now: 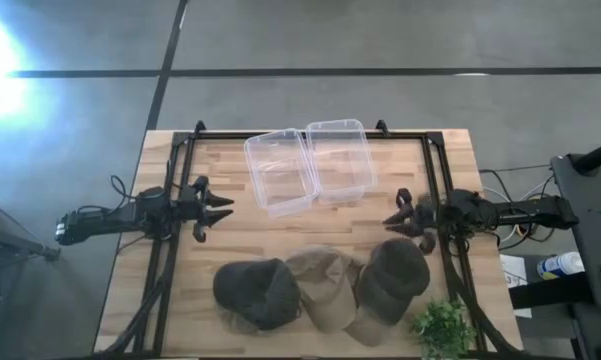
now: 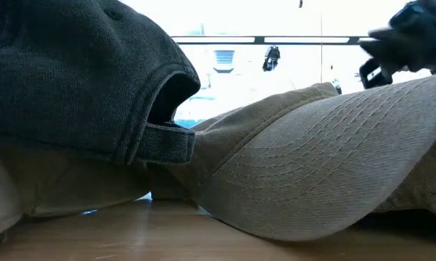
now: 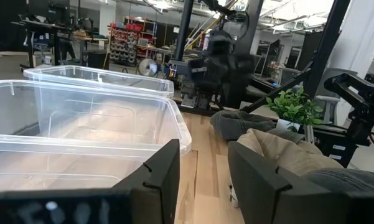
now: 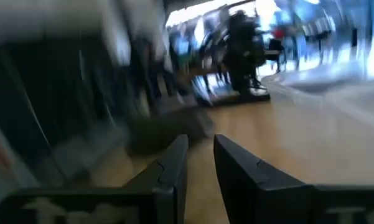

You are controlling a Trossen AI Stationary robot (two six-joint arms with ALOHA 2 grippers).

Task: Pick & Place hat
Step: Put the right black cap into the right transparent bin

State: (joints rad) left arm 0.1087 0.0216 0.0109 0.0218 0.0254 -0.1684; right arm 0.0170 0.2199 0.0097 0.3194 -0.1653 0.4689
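Observation:
Three caps lie in a row along the table's near edge: a dark grey cap [image 1: 257,293] on the left, a tan cap [image 1: 325,285] in the middle, a dark grey cap [image 1: 393,277] on the right, each overlapping its neighbour. The low view shows the dark cap [image 2: 65,72] resting on the tan cap [image 2: 312,159]. My left gripper [image 1: 223,212] hovers open at the table's left side, next to the bins, its fingers [image 3: 165,177] holding nothing. My right gripper [image 1: 392,221] hovers at the right side, just beyond the right cap, open by a narrow gap [image 4: 200,158].
Two clear plastic bins [image 1: 280,170] [image 1: 338,158] stand side by side at the far middle of the table. A small green plant [image 1: 442,325] stands at the near right corner. Black frame rails [image 1: 175,190] run along the table's left and right sides.

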